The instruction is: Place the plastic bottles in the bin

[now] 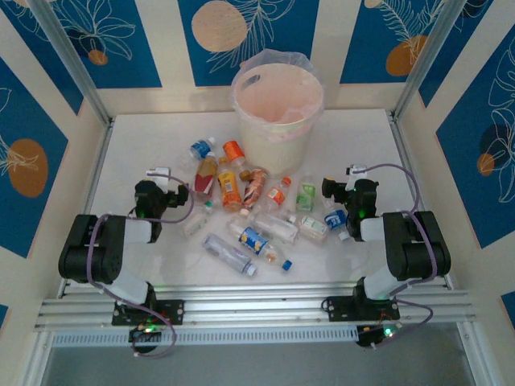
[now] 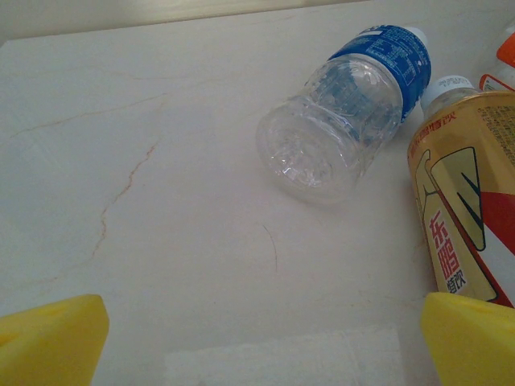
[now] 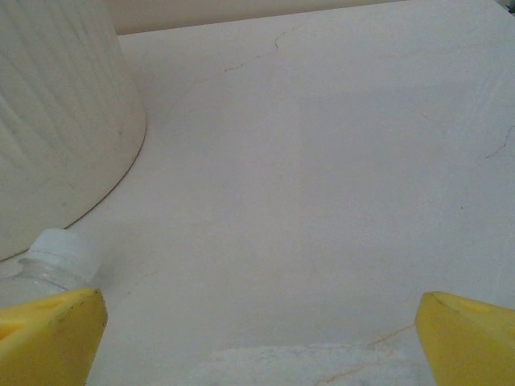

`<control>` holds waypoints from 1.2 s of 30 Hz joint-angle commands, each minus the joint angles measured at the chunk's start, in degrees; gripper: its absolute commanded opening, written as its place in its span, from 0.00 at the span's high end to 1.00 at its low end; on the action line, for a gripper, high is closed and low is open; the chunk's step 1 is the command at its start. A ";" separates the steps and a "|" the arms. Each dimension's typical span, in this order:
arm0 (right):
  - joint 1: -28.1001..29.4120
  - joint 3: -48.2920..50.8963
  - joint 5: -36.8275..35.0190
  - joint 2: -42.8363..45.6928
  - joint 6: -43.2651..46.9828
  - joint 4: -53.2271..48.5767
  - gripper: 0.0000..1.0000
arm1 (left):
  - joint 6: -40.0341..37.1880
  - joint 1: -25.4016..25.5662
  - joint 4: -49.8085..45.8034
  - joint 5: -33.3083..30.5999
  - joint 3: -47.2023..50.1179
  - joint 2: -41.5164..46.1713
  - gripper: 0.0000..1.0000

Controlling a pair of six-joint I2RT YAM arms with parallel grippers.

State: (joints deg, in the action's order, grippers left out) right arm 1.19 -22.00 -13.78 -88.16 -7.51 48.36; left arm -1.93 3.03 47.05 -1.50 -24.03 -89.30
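Several plastic bottles [image 1: 249,201] lie scattered across the middle of the white table, clear and orange, with coloured labels. The cream bin [image 1: 278,112] with its pinkish bag stands behind them. My left gripper [image 1: 179,195] sits open at the pile's left edge, with nothing between its yellow fingers [image 2: 48,342]. Ahead of it lie a clear blue-labelled bottle [image 2: 346,112] and a tan bottle [image 2: 463,217]. My right gripper [image 1: 331,190] is open at the pile's right edge, empty. A white bottle cap [image 3: 60,251] lies beyond its left finger [image 3: 48,334], and the bin wall [image 3: 56,121] rises at left.
Raised walls with blue panels enclose the table [image 1: 145,145] on three sides. An aluminium rail [image 1: 257,310] runs along the near edge by the arm bases. Bare tabletop lies left and right of the bin.
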 commanded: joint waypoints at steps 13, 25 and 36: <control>0.56 -0.41 -1.39 0.89 -0.13 0.82 0.01 | -0.79 0.22 -0.38 1.34 0.46 1.41 0.00; -1.02 -0.39 0.07 3.26 -1.72 -1.28 0.01 | 1.23 0.05 -7.37 -3.23 0.65 10.76 0.01; -3.00 -16.19 -6.48 16.17 -6.44 -38.50 0.01 | 4.79 0.14 -29.09 -3.60 -4.35 29.69 0.01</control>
State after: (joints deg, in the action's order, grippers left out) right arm -1.39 -34.46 -17.19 -75.07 -11.14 23.18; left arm 0.58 3.03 26.98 -5.28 -25.34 -62.59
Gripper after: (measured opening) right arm 0.991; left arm 0.995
